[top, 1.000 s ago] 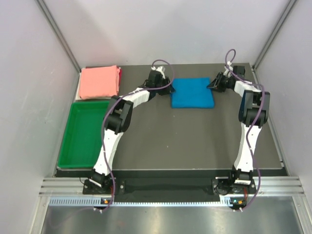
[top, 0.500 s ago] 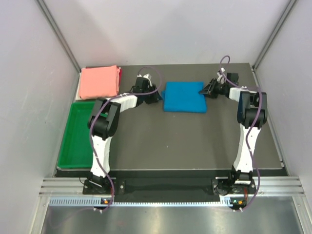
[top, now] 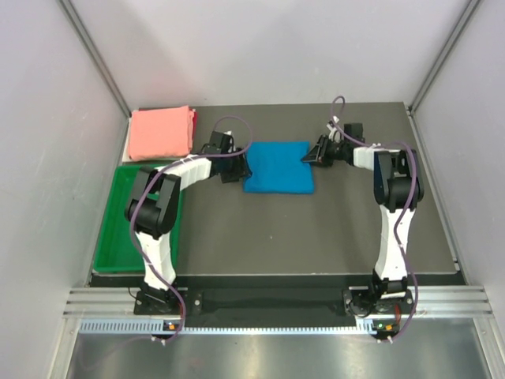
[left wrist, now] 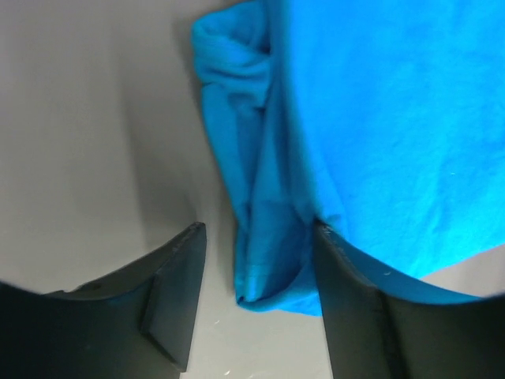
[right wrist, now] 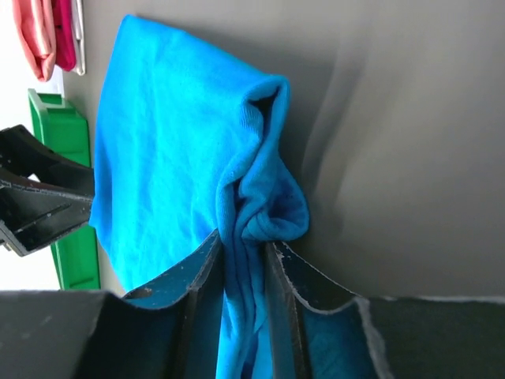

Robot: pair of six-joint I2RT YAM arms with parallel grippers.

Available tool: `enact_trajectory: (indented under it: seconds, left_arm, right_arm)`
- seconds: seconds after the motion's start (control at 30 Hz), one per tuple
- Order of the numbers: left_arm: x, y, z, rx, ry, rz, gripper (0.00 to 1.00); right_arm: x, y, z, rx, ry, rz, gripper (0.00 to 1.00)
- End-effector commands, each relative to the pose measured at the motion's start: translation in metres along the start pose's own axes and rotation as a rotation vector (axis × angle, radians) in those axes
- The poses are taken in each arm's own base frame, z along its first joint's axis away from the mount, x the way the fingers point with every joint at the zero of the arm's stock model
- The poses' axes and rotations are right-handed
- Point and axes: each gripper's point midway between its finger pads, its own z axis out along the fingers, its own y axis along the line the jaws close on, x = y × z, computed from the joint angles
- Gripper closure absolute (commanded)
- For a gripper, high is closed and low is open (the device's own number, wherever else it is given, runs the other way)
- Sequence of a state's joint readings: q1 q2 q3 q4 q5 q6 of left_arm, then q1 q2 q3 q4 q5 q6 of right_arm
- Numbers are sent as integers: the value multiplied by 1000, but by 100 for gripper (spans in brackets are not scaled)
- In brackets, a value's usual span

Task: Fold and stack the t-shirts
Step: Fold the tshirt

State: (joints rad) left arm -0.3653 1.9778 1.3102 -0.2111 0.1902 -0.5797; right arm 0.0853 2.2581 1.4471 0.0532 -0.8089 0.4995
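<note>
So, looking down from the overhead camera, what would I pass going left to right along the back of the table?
pink shirt → left gripper → blue shirt → right gripper

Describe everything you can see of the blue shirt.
The blue shirt is plain, bright blue soft cloth, folded into a rough rectangle and lying flat on the dark table, toward its far middle. Its layered side edges are bunched and wrinkled. The right end effector is closed on its right edge, pinching the cloth. The left end effector stands open around its left edge, one finger against the fabric.
</note>
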Motion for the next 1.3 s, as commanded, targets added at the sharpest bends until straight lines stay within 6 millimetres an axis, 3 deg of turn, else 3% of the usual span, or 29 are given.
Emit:
enact_trajectory:
  seconds: [0.0,0.17,0.3,0.4,0.47,0.6,0.67,0.77,0.9,1.07,1.17,1.27]
  left_arm:
    - [-12,-16,-18,94,-42,57,37]
    - [-18,-11,-9,58,-46,60,38]
    - [-24,-11,-2,81,-39,54,45]
    - [-22,-4,2,63,-27,28,64]
    - [-19,4,2,40,-25,1,71]
    - [-5,24,-2,-14,5,-67,73]
    - [-3,24,-4,-3,14,-92,73]
    - [-7,15,-16,17,7,-105,73]
    - [-27,-26,-47,163,-58,-33,60]
    - [-33,-63,-71,288,-119,65,62]
    - [-33,-71,-80,324,-142,72,64]
    - [-27,-67,-70,322,-119,71,64]
  right_arm:
    - [25,-18,-3,80,44,15,73]
    - [15,-21,-8,112,29,14,57]
    - [-5,-16,-8,116,-5,-1,55]
    - [-11,-16,-6,109,-23,18,63]
    - [-12,-20,-4,107,-34,33,74]
    - [-9,-27,-5,111,-32,69,82]
    - [-8,-29,-5,113,-30,70,82]
    - [-14,-23,-6,97,-37,56,82]
    - [-22,-12,-10,76,-50,50,74]
    - [-24,-7,-12,71,-55,46,73]
    - [-20,-8,-12,70,-47,48,73]
    - [-20,-10,-12,75,-48,49,73]
